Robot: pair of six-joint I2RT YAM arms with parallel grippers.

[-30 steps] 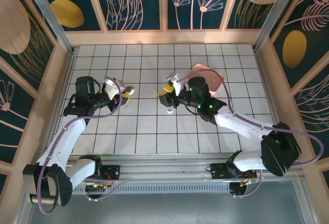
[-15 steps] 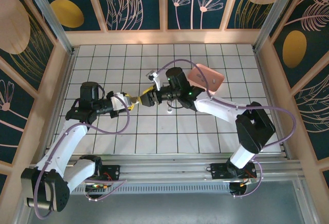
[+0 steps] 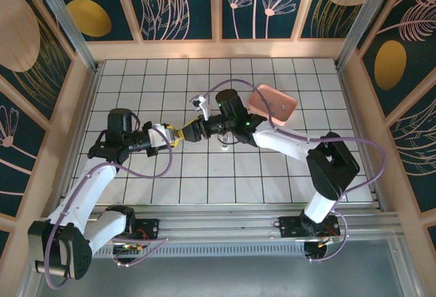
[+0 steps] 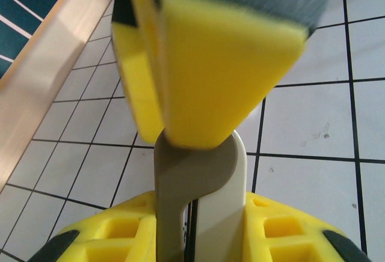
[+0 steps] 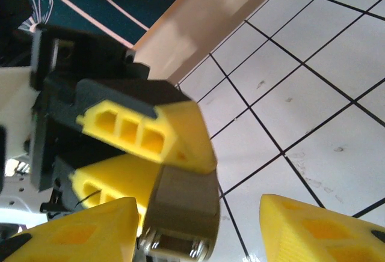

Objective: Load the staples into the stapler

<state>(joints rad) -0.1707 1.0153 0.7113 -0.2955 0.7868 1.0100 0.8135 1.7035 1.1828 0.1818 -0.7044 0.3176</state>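
The stapler (image 4: 201, 184), a whitish-grey oblong, stands upright between the yellow fingers (image 4: 114, 232) of my left gripper (image 4: 201, 226), which is shut on it. In the top view the left gripper (image 3: 175, 136) and right gripper (image 3: 189, 132) meet tip to tip above the middle-left tiles. My right gripper (image 5: 198, 232) is open. The stapler's metal end (image 5: 180, 211) sits close to its left finger (image 5: 72, 232), with a wide gap to the right finger (image 5: 325, 232). A tiny pale strip, possibly the staples (image 3: 225, 148), lies on a tile under the right arm.
A pink rounded tray (image 3: 273, 103) lies at the back right, behind the right arm. A wooden wall (image 3: 218, 50) edges the white tiled floor (image 3: 204, 181).
The right arm swung left, away from the pink tray, and brought its gripper up against the left gripper. The left gripper shifted slightly right, still holding the stapler.
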